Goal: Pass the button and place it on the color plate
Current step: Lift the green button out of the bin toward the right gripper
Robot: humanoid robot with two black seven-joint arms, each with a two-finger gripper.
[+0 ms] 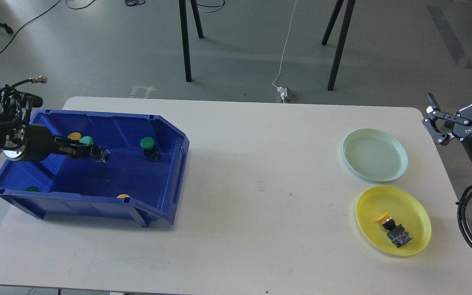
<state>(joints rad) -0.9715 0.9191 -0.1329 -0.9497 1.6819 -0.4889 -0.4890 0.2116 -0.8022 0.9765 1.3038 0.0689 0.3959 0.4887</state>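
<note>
The left claw (98,155) reaches into the blue bin (166,172) at the left of the surface (252,164); its fingers look drawn close together around something small and dark at the tip, but it is too dim and small to say whether it has hold of anything, so I cannot tell its state. A loose button, a green-capped one (149,147), stands upright on the bin floor just to the right of that claw, a little farther back; its long axis runs up and down, cap on top. Other caps show in the bin: a teal one (86,140) and a yellow one (74,135) behind the arm, a green one (32,189) at the near-left corner, a yellow one (123,196) at the near wall.

The right claw (461,96) hangs at the far right edge, fingers spread wide and empty, well apart from the bin; the left arm is plainly the nearer to every button there. The pale green plate (375,155) is bare; the yellow plate (393,220) nearer by already carries a yellow-capped button (393,231) lying on its side. A green button would likely belong on the green plate, which sits by the right claw, so a handover mid-surface seems called for.
</note>
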